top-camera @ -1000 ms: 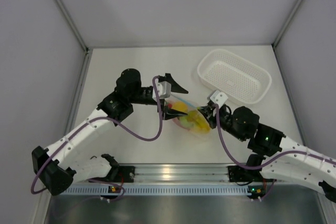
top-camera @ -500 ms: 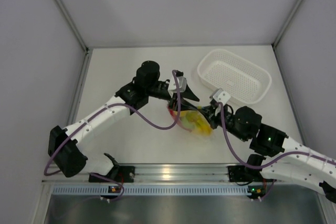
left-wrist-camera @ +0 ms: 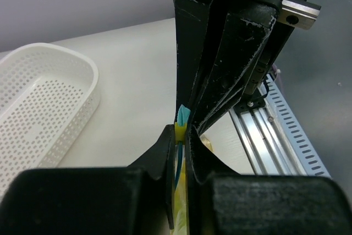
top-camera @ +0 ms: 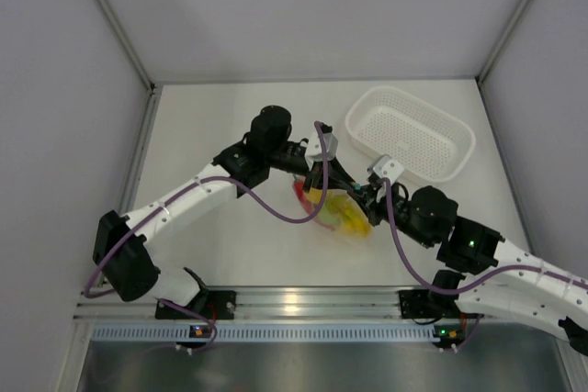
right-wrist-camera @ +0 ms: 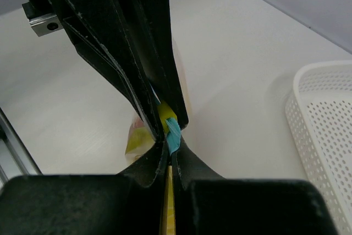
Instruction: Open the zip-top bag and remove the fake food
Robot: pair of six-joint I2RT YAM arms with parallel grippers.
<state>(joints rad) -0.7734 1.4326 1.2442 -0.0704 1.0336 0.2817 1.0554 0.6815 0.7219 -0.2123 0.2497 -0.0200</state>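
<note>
the left gripper (top-camera: 347,184) has swung in opposite the right gripper (top-camera: 364,196); both sets of fingers pinch the bag's (top-camera: 335,215) zip strip (left-wrist-camera: 182,115), ready to pull.

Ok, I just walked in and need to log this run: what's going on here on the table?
Two robot arms are working on a zip-top bag at mid-table. The left pincer and right pincer meet tip to tip, both shut on its light blue zip strip. The fake food is inside the bag, none taken out yet. The white basket nearby holds nothing.
</note>
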